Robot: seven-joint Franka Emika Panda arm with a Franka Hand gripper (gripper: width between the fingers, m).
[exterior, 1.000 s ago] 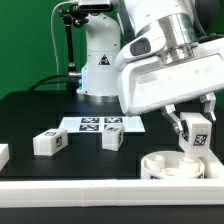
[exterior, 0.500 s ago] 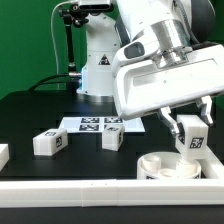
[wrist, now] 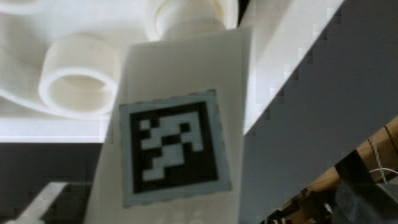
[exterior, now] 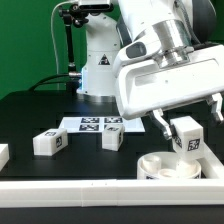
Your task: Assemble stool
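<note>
**A:** Exterior view first: what is the hand [exterior: 190, 122] doing?

**B:** It is open around the released leg [exterior: 187, 138], a white block that is tilted with its tag facing the camera. The block stands on the round seat [exterior: 160, 171] at the exterior view's right.

**A:** And the surface [exterior: 30, 115]?

**B:** It is black and plain. The marker board [exterior: 100, 124] lies flat in front of the arm's white base [exterior: 100, 65]. The left leg [exterior: 49, 142] sits apart from the board, toward the exterior view's left. The middle leg [exterior: 112, 138] sits at the board's front edge. A white piece [exterior: 3, 155] is cut off at the border, and a white ledge [exterior: 80, 190] runs along the near side.

**A:** What about the room?

**B:** There is a green backdrop [exterior: 25, 45] with a black stand [exterior: 68, 40] before it.

**A:** And the wrist view?

**B:** The released leg [wrist: 178, 150] fills it, its tag large. The seat's [wrist: 80, 80] white rounded forms are behind it.
</note>
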